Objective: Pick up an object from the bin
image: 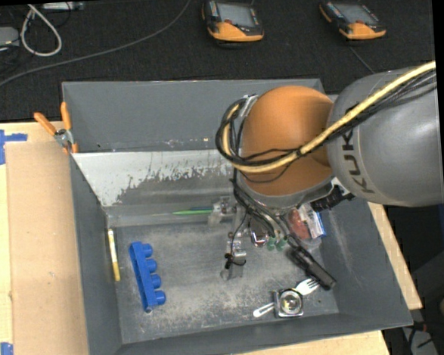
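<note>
Black marker (312,267) near gripper (232,266); blue block (145,275) well apart.

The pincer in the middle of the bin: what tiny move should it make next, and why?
Probably a short shift toward the view's right. The pincer is over a bare patch of the grey metal bin, with nothing beneath it to pick. The black stick-shaped tool lies close, just to that side; the blue knobbed plastic block is farther off.
</note>
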You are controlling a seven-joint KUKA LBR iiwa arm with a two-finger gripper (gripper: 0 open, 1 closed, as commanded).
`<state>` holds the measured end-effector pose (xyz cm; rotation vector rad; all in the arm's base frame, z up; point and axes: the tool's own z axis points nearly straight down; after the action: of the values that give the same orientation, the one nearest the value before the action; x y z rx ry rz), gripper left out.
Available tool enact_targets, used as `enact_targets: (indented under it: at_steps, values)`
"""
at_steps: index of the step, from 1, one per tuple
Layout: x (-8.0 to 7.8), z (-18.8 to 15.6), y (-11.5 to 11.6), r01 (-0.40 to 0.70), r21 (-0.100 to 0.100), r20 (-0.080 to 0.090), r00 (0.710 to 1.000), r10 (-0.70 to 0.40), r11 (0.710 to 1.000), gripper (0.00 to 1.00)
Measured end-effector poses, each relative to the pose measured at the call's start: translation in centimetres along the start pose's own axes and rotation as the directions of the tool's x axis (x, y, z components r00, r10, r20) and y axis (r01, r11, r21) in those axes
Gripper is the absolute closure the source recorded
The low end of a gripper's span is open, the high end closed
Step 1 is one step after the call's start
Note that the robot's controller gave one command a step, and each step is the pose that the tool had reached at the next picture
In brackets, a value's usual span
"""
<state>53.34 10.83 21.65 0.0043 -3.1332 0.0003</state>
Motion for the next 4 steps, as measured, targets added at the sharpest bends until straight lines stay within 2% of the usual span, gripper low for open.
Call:
enact_targets:
  at_steps: [1,2,3,4]
  values:
    - [-0.2,-0.3,-0.1,-0.004,-0.001,0.007,1.0,0.004,1.0,0.0]
    - [-3.8,8.4,5.0,-0.009,-0.003,0.011,1.0,0.009,1.0,0.0]
    - [-6.2,7.1,12.6,0.162,-0.002,0.023,0.987,-0.162,0.987,0.0]
    - [-5.7,7.9,12.6,0.473,0.003,0.009,0.881,-0.473,0.881,0.0]
